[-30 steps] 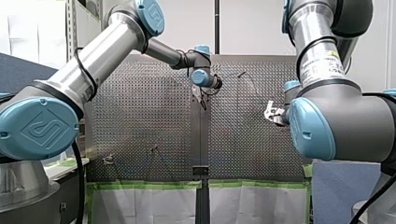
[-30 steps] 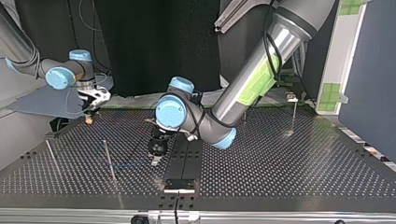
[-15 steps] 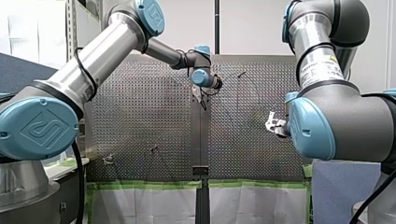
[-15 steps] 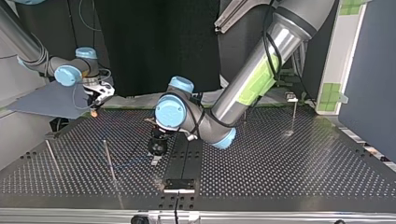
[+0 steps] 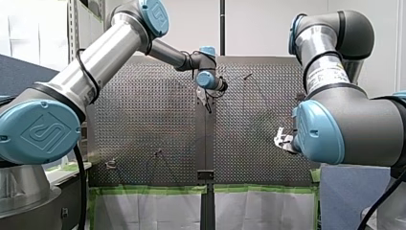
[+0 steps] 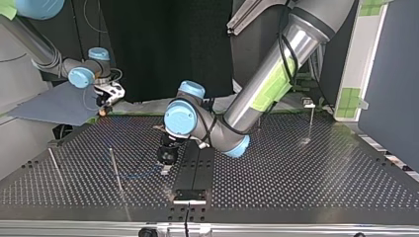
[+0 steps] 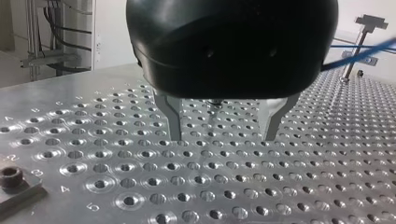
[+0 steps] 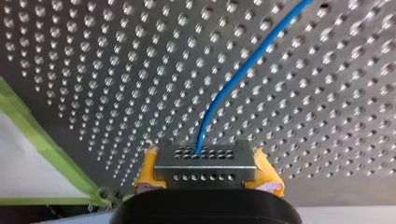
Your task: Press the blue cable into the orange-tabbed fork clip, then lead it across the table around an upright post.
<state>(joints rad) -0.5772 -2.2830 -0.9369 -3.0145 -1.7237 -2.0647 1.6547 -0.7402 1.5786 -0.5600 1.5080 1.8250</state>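
My right pincer (image 8: 205, 161) was closed on a metal block with holes, held between its yellow pads (image 8: 148, 170), with the blue cable running out of it. From the tips the cable ran straight ahead in a gentle curve, low over the perforated tabletop (image 8: 327, 116). My left pincer (image 7: 222, 135) hung just above the tabletop with its metal fingers (image 7: 170, 116) wide apart and nothing between them. Well ahead of it and off to one side, the same cable crossed an upright post (image 7: 351, 60), though I could not tell whether it touched the post. I could not pick out the orange-tabbed fork clip in any view. I judged the cable to be thin, light and limp. It would sag wherever it was unsupported, bend without resistance, and swing rather than push if I steered it from far back. Its smooth sheath looked likely to creep through a grip under a hard pull, and a sharp fold could kink it. The best hold seemed to be square across the pads, close to the stretch meant for the clip. That would leave only a short free length to press down. The other pincer could hold it further along, with light tension for the run around the post.
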